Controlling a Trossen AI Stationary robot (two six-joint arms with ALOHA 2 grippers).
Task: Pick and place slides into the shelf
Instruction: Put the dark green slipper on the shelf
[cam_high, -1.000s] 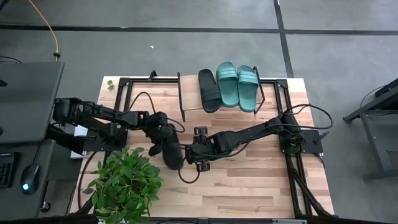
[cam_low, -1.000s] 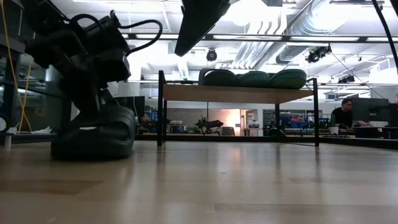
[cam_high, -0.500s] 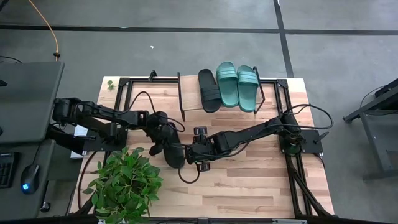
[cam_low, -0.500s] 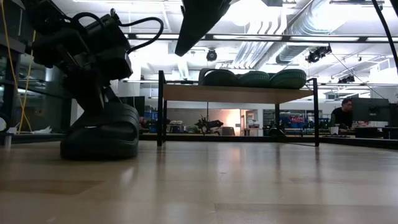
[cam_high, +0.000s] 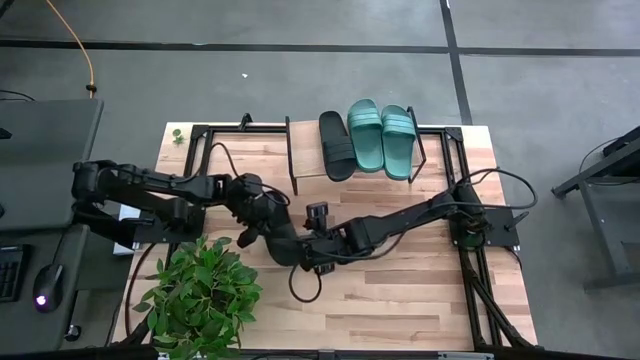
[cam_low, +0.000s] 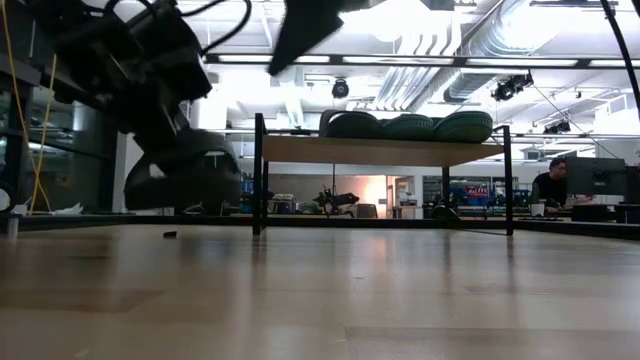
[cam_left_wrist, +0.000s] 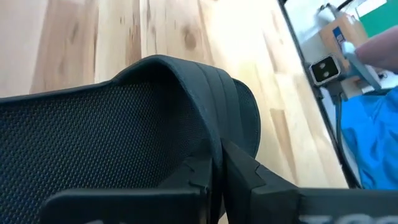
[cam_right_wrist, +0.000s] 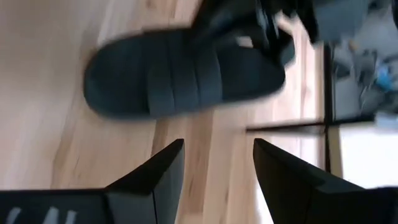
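High view: left gripper (cam_high: 262, 222) clamped on black rubber slide sandal (cam_high: 283, 243) at table centre. Right gripper (cam_high: 308, 252) at its 3 o'clock, fingers apart, empty. Second black slide (cam_high: 336, 145) and two teal-green slides (cam_high: 381, 136) lay on light wood shelf with black metal legs (cam_high: 300, 152) at 12 o'clock. Green potted plant (cam_high: 200, 293) at 7 o'clock.

Low view: held slide (cam_low: 185, 178) hung clear of butcher-block table (cam_low: 320, 290), shelf (cam_low: 380, 150) behind.

Left wrist view: fingers (cam_left_wrist: 239, 177) pinched slide (cam_left_wrist: 124, 124) edge.

Right wrist view: fingers (cam_right_wrist: 155, 171) spread, slide (cam_right_wrist: 186, 74) ahead.

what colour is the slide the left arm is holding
Black. The slide shows best in the right wrist view, clamped in the left hand.
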